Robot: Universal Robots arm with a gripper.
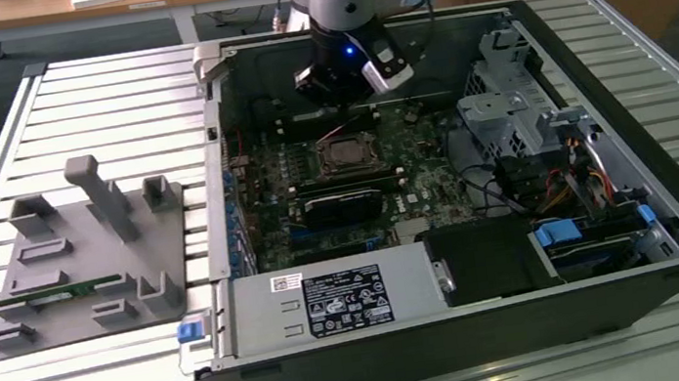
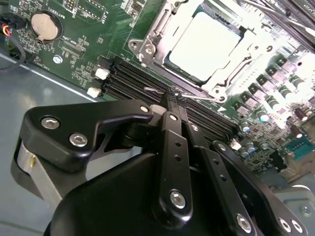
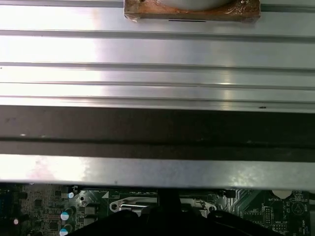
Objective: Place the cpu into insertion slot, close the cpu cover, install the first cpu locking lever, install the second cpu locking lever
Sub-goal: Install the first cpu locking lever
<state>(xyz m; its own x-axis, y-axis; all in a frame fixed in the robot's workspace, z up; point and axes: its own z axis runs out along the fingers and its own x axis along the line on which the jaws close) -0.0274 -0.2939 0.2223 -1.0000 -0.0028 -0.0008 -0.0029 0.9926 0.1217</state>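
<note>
The gripper hovered over the green motherboard inside the open computer case, its fingers pressed together at a thin wire lever beside the insertion slot. The cpu sat in the slot, framed by the cpu cover.

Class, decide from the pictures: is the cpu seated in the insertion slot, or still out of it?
In. In the second wrist view the cpu lies flat inside the insertion slot, its metal frame bordering it on all sides.
</note>
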